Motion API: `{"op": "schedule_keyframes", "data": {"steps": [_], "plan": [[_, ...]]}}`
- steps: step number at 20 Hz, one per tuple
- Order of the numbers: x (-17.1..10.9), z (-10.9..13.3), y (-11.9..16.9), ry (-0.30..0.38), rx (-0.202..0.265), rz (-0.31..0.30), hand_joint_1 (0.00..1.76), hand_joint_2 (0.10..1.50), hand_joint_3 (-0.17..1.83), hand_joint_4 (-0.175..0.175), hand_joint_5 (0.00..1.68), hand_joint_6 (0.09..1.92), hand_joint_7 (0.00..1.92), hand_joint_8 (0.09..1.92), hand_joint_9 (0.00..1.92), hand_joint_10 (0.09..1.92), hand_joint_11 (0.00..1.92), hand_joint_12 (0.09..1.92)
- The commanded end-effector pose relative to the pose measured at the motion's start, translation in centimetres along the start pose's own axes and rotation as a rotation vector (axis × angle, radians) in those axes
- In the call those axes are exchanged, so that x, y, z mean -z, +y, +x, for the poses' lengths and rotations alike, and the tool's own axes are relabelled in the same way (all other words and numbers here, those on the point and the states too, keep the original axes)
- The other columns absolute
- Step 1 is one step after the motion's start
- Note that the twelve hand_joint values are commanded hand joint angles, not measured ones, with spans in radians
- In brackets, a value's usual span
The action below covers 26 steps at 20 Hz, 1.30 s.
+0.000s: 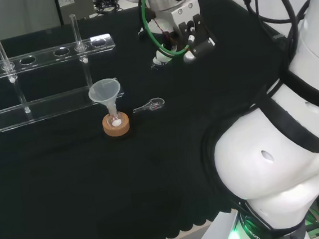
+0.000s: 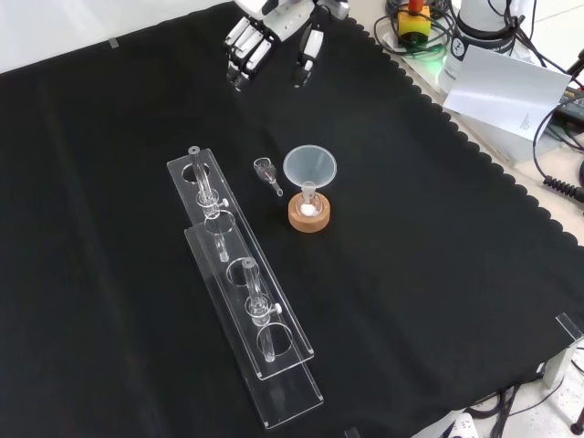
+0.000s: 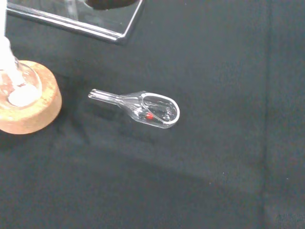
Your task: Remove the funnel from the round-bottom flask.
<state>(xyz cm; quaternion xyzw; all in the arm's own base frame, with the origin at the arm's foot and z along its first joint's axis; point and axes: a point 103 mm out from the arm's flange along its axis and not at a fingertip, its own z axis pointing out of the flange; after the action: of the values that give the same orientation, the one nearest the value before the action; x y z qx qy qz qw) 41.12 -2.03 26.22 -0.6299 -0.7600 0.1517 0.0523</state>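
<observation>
At the right of the head view, the arm (image 1: pixel 276 159) shows bulky glossy white links with black bands at the seams. Upper centre, the hand (image 1: pixel 188 35) has a white body with black finger segments, and green cable (image 1: pixel 154 38) loops beside it.

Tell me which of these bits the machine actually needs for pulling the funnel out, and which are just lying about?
Needed: funnel; round-bottom flask on its cork ring; the hand, open, away from them.

Lying about: clear test-tube rack with tubes; small glass scoop.
</observation>
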Motion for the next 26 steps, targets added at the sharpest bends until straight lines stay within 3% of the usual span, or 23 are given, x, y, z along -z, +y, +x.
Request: {"op": "schedule_keyframes", "data": {"steps": [1, 7, 14, 21, 26], "plan": [[0.6, 1.4, -1.0, 0.005, 0.023, -0.012, 0.84, 1.01, -0.17, -0.055, 0.21, 0.09, 0.06, 0.66, 0.23, 0.74, 0.11, 1.41], [1.5, 4.4, -1.2, -0.017, 0.088, -0.015, 0.81, 1.0, -0.17, -0.056, 0.18, 0.09, 0.04, 0.66, 0.23, 0.73, 0.12, 1.41], [1.8, 9.2, -0.1, -0.07, 0.161, 0.078, 0.72, 0.95, -0.17, -0.063, 0.05, 0.09, 0.0, 0.44, 0.1, 0.76, 0.13, 1.43], [1.6, 11.2, 0.7, -0.075, 0.188, 0.156, 0.67, 0.92, -0.17, -0.124, 0.0, 0.09, 0.0, 0.43, 0.09, 0.82, 0.22, 1.43], [0.9, 12.0, 1.4, -0.098, 0.179, 0.188, 0.65, 0.92, -0.17, -0.136, 0.01, 0.09, 0.0, 0.52, 0.12, 0.84, 0.25, 1.42]]}}
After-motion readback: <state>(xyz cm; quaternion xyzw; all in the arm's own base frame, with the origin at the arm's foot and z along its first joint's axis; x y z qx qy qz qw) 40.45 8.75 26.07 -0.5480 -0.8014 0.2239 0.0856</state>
